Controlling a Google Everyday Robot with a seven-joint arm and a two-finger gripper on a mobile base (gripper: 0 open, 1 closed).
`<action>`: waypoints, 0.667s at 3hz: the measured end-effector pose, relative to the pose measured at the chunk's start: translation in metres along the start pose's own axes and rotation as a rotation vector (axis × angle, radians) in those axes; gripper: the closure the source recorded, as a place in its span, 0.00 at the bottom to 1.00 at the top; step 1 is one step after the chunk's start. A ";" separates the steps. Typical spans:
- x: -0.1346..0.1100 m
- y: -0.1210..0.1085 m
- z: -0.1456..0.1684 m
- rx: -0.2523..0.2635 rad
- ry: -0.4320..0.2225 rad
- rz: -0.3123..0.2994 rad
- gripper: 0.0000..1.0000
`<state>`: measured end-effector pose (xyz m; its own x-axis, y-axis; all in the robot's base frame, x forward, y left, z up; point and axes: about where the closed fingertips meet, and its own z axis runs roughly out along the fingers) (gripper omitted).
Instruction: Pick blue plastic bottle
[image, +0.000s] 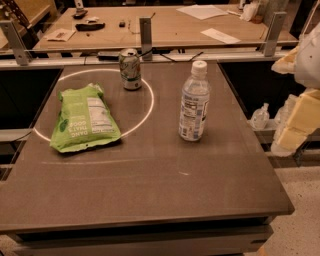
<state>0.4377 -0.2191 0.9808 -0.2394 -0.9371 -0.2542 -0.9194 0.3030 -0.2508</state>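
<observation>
The blue plastic bottle (194, 102) stands upright on the dark table (150, 190), right of centre. It is clear, with a white screw cap and a pale printed label. My gripper (296, 124) shows as pale yellow and white parts at the right edge of the view, off the table's right side. It is well apart from the bottle and nothing shows in it.
A short silver-green drink can (130, 69) stands at the back of the table, on a white painted circle. A green snack bag (84, 117) lies flat at the left. A small clear nozzle bottle (260, 116) sits on a shelf to the right. A wooden bench (165, 25) runs behind.
</observation>
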 end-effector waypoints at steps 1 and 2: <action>0.011 -0.003 -0.005 0.025 -0.114 0.099 0.00; 0.020 -0.004 -0.007 0.059 -0.278 0.176 0.00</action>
<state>0.4345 -0.2402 0.9830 -0.2909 -0.7889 -0.5414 -0.8500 0.4728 -0.2322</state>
